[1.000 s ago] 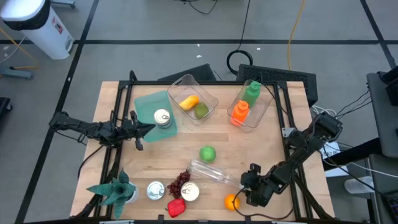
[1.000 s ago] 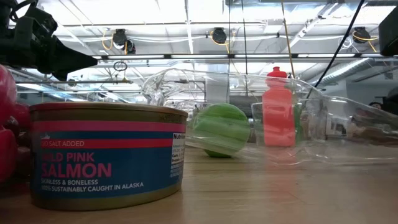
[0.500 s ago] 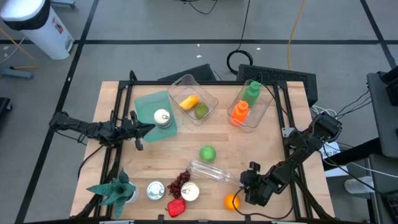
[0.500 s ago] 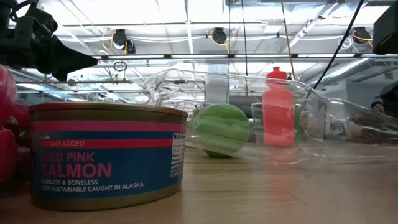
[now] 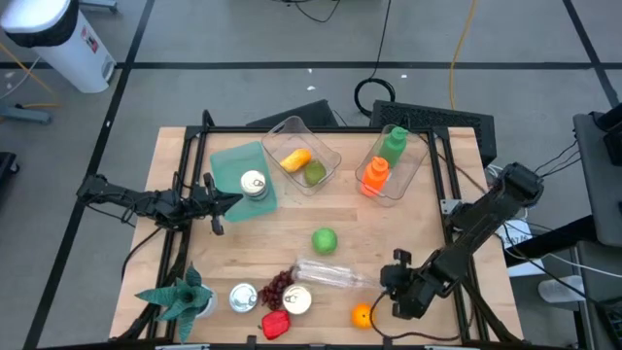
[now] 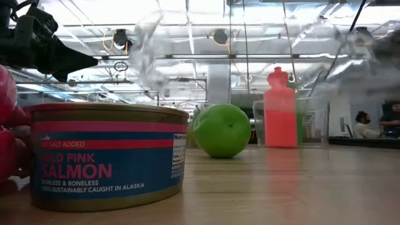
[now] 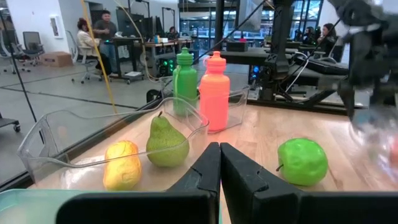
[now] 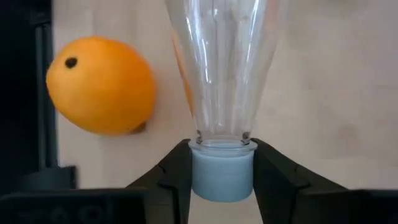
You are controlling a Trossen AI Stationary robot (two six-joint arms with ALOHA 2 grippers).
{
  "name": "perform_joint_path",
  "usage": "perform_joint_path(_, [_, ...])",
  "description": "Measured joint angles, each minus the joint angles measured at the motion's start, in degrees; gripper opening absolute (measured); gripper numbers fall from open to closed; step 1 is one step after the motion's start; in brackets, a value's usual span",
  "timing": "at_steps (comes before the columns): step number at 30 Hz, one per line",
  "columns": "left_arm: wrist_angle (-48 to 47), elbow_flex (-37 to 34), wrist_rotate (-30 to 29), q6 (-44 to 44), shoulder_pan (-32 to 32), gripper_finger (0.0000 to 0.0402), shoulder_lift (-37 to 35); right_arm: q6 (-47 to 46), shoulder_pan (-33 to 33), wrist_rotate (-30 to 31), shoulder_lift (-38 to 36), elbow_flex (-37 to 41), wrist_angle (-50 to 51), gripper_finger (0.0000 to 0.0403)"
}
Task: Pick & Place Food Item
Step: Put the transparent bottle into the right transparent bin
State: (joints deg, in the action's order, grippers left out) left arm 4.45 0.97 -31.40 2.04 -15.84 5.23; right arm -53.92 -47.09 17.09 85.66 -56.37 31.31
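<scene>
Right gripper (image 8: 222,180) is clamped on the clear bottle (image 8: 224,68) by its cap w/ orange (image 8: 101,86) just beside it. We judge the long body could swing and knock the orange. Left gripper (image 7: 219,180) waits, fingers closed, empty.

Right claw (image 8: 222,163) clamped, left claw (image 7: 219,163) closed.

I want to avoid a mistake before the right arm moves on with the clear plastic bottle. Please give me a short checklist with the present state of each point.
1. Right gripper shut on the pale blue cap of the clear plastic bottle: ok.
2. Bottle clear of the round orange: ok, a gap shows.
3. Bottle lifted off the wooden table: ok.
4. Bottle body clear of the purple grapes: cannot tell.
5. Left gripper parked at the teal mat, shut: ok.
</scene>
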Motion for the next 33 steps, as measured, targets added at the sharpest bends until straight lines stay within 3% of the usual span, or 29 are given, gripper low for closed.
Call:
perform_joint_path(5, [0.0,0.0,0.0,0.0,0.0,0.0019,0.0,2.8,1.4,3.3,-3.0,-15.3,26.6,0.0118])
perform_joint_path(10, [0.0,0.0,0.0,0.0,0.0,0.0019,0.0,4.6,4.4,4.0,-1.5,-34.4,56.7,0.0118])
perform_joint_path(11, [0.1,0.0,0.0,0.0,0.0,0.0019,0.0,5.5,5.3,3.8,-1.0,-37.5,59.1,0.0118])
perform_joint_path(14, [0.1,0.0,0.0,0.0,0.0,0.0019,0.0,19.1,8.6,1.6,-2.4,-41.6,57.6,0.0118])
perform_joint_path(22, [0.2,0.0,0.3,-0.3,0.0,0.0019,0.0,27.2,16.8,5.7,-4.8,-44.5,57.0,0.0118])
perform_joint_path(29, [8.6,0.0,12.8,3.3,0.0,0.0020,0.0,37.5,20.2,5.6,-3.9,-44.5,50.9,0.0118])
perform_joint_path(33, [14.0,0.1,15.9,5.9,0.0,0.0043,1.2,41.3,21.8,6.1,-1.9,-44.5,47.8,0.0118])
